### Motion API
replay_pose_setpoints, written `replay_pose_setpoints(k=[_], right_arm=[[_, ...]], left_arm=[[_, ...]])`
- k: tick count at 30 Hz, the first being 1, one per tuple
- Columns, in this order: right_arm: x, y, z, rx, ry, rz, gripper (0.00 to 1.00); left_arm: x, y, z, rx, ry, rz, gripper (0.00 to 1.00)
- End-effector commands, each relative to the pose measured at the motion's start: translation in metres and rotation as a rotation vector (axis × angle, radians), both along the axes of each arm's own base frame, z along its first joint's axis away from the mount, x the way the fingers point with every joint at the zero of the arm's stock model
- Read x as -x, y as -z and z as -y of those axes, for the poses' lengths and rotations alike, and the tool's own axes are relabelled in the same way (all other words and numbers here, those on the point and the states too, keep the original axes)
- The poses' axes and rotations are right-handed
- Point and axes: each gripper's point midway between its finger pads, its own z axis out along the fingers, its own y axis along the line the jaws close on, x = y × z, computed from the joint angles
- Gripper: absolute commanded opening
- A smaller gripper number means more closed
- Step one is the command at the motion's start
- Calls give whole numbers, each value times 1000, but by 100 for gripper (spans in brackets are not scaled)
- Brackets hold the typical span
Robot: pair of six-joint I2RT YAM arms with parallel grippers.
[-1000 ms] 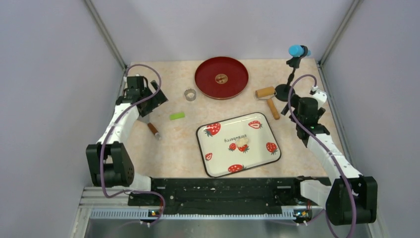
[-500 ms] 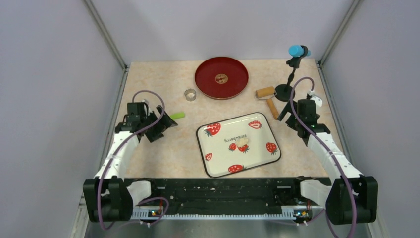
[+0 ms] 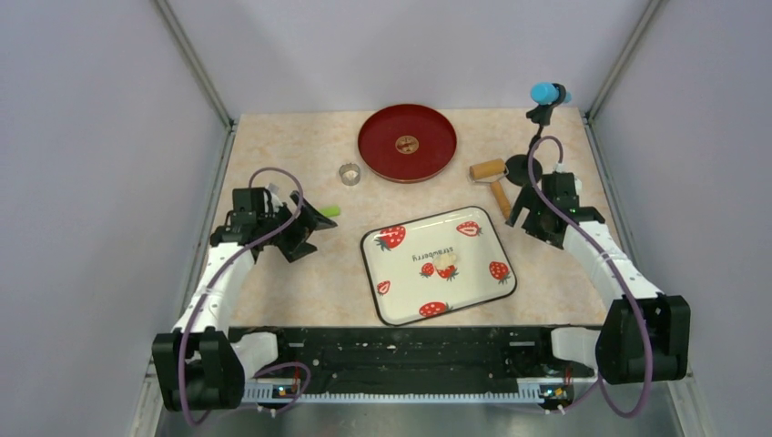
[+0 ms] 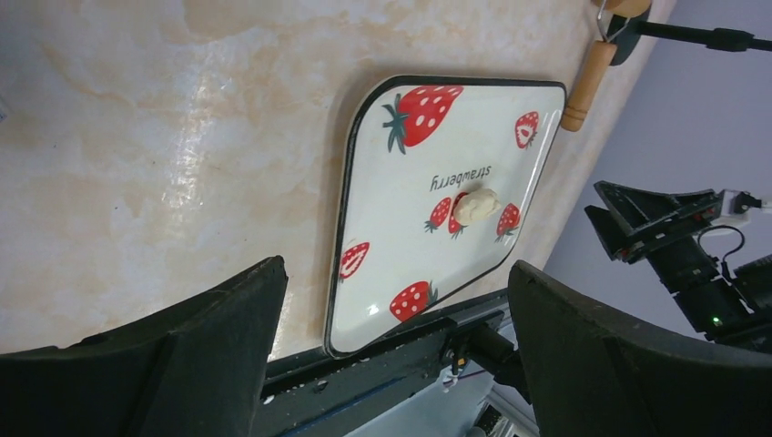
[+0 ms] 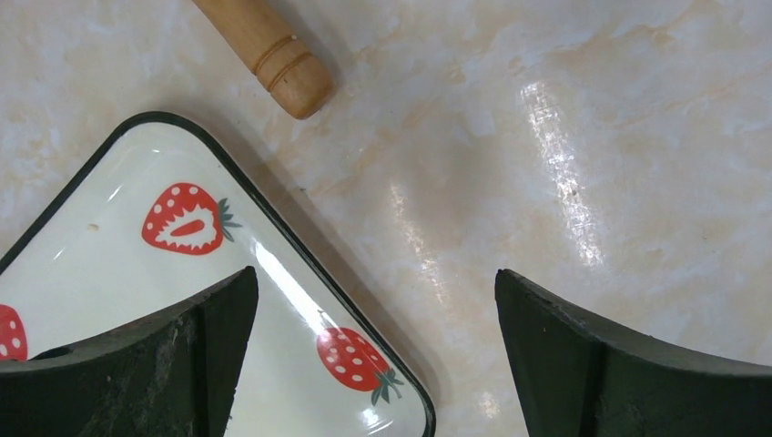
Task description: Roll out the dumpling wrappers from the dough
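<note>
Top external view: the dough [image 3: 445, 264] is a small lump on the tray [image 3: 393, 308], not rolled yet. The left gripper [image 3: 316, 222] and right gripper [image 3: 523, 216] gape wide, holding nothing.

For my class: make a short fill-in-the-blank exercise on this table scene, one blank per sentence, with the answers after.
1. The dough lies on a tray printed with red ____.
2. The round plate behind the tray is ____ in colour.
3. The left gripper and the right gripper hold nothing; both are ____, not shut.
Missing words: strawberries; red; open.
</note>
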Motion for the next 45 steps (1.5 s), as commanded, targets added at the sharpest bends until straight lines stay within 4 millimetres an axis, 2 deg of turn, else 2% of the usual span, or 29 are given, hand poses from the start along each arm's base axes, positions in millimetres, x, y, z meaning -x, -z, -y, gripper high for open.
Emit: replay_pose_setpoints(k=[1, 3, 6, 9, 12, 15, 17, 26, 32, 40, 45], right_arm=[[11, -6, -13, -61, -53, -67, 99], [11, -14, -22, -101, -81, -54, 99], [2, -38, -34, -144, -140, -3, 99], [-3, -53, -25, -86, -144, 4, 99], [-4, -53, -10, -2, -134, -1, 99], [-7, -58, -15, -14, -172, 21, 99], [-5, -63, -17, -27, -181, 28, 99], [1, -51, -22, -52, -198, 24, 99], [-4, -34, -18, -1, -254, 7, 99], [-33, -6, -21, -2, -273, -63, 97], [-59, 11, -23, -11, -258, -92, 81]], left_arm=[[-11, -30, -1, -2, -4, 75, 95], [-17, -34, -3, -21, -1, 100, 95], [-22, -42, -3, -27, 24, 98, 95], [-19, -41, -1, -8, 19, 73, 95], [-23, -48, 5, 2, 93, 180, 95], [-17, -39, -5, -82, 106, 149, 96], [-12, -44, -2, -70, 131, 139, 96], [-14, -72, 7, 17, 96, 224, 96], [-15, -69, 14, 74, 92, 255, 96], [-17, -60, 23, 93, 147, 245, 99], [-23, -58, 30, 107, 177, 227, 99]])
